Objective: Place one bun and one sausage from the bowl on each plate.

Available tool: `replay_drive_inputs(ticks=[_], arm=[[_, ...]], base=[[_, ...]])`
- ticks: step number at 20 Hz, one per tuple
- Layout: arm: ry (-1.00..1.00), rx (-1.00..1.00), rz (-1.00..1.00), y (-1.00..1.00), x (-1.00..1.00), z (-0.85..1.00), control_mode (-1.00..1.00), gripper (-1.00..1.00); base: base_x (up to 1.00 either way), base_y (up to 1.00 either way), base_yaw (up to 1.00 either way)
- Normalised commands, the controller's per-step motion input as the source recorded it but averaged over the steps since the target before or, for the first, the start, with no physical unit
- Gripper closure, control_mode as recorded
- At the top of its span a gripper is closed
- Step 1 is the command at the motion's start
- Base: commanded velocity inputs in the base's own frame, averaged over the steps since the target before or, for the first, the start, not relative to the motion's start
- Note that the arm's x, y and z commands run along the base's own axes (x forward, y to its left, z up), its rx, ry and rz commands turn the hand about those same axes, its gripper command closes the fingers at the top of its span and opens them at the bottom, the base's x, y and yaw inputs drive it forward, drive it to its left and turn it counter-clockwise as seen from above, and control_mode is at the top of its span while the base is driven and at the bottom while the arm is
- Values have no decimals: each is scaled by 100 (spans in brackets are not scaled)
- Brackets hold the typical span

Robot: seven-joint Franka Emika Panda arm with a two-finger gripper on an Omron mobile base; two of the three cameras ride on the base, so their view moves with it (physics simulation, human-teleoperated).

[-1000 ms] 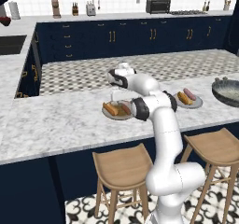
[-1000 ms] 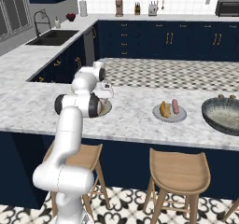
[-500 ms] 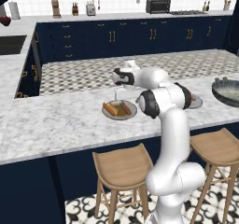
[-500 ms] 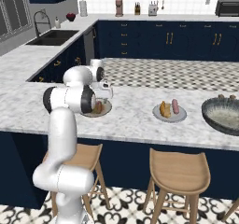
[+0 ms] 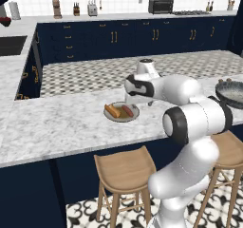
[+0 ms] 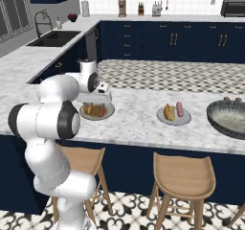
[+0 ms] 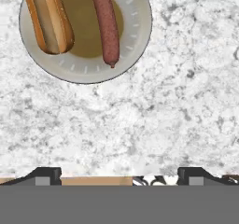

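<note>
A grey-rimmed plate [image 7: 86,64] with a brownish-olive centre holds one golden bun [image 7: 46,15] and one pinkish-red sausage [image 7: 106,24] side by side. My gripper [image 7: 120,175] hangs open and empty above the bare marble beside that plate [image 5: 121,118], its fingertips [image 7: 46,174] wide apart. It hovers over the counter, just off the plate's rim [image 6: 107,113]. The light grey plate [image 6: 173,120] farther right carries a bun [image 6: 169,112] and a sausage [image 6: 180,109]. The dark bowl [image 6: 229,121] sits at the counter's right end.
The marble island counter [image 5: 61,122] runs left to right, with wooden stools [image 5: 124,167] tucked under its front edge. My own bulky white arm [image 5: 194,120] hides the light grey plate in the left base view. Dark cabinets [image 5: 118,37] line the back wall.
The arm's elbow has swung out toward the camera, and the hand has drifted slightly off the olive-centred plate. The food on both plates has not moved.
</note>
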Motion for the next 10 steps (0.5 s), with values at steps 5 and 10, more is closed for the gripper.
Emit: replay_drive_inputs(ticks=[5, 10], arm=[[-8, 0, -1, -30, -94, 100, -100, -100], [-22, 2, 0, -13, -100, 99, -100, -100]], base=[[0, 0, 0], [0, 0, 0]])
